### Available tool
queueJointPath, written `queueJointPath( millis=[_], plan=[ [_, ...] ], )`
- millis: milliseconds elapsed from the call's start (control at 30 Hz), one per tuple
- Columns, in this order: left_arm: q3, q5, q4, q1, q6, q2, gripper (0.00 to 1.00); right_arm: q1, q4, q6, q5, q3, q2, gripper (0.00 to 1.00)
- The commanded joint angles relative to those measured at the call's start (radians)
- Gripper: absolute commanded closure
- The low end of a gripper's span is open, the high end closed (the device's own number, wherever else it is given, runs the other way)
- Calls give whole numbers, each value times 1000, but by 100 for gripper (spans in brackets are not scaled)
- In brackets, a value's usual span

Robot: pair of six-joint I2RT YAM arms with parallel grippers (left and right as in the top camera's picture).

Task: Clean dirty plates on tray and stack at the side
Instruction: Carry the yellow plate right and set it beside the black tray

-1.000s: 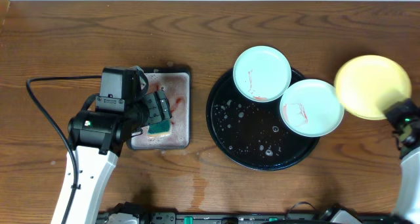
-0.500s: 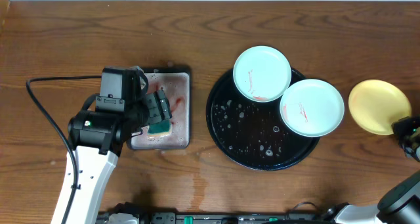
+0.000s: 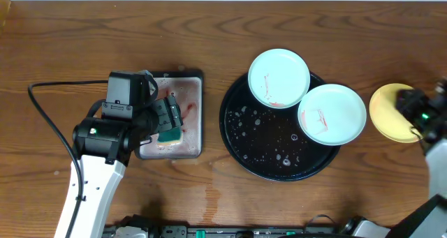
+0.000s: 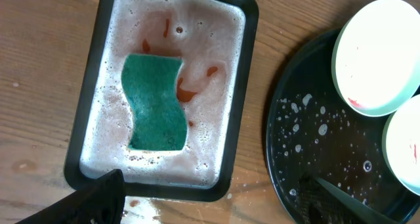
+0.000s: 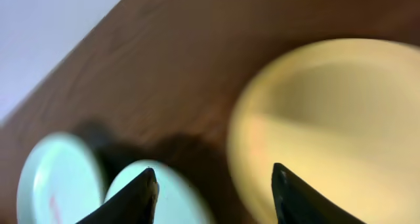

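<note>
Gaping right tool (image 5: 213,175) — empty, yellow plate (image 5: 341,119) blurred beyond it, left tool (image 4: 211,178) wide, tips cropped.

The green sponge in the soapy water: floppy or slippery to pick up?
Probably soft and squashy: the green sponge has a wavy, foam-like shape. Likely slippery and heavy for its size, since it lies in suds in the rectangular black tray. Lying flat, it shouldn't roll.
</note>
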Motion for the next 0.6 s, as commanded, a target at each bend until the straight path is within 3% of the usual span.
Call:
queueJointPath(
  millis=[0,100,200,267,333,400,433,567],
  plan=[
    [-2,2,-3,3,10,1,16,163,-36,-137,194,4,19,42],
    [-2,2,-3,3,10,1,16,272,-48,-161,402,4,78,39],
    [-2,2,-3,3,10,1,16,334,-33,-196,442,4,158,38],
    [-2,2,-3,3,10,1,16,348,-30,-205,476,4,196,44],
    [-2,2,-2,3,10,1,16,350,-44,-204,532,4,213,57],
    [-2,2,-3,3,10,1,16,350,-48,-196,535,5,209,82],
    [-2,2,-2,3,10,1,16,350,-53,-193,529,5,198,99],
    [-2,2,-2,3,10,1,16,350,-113,-161,513,6,117,99]
  ],
)
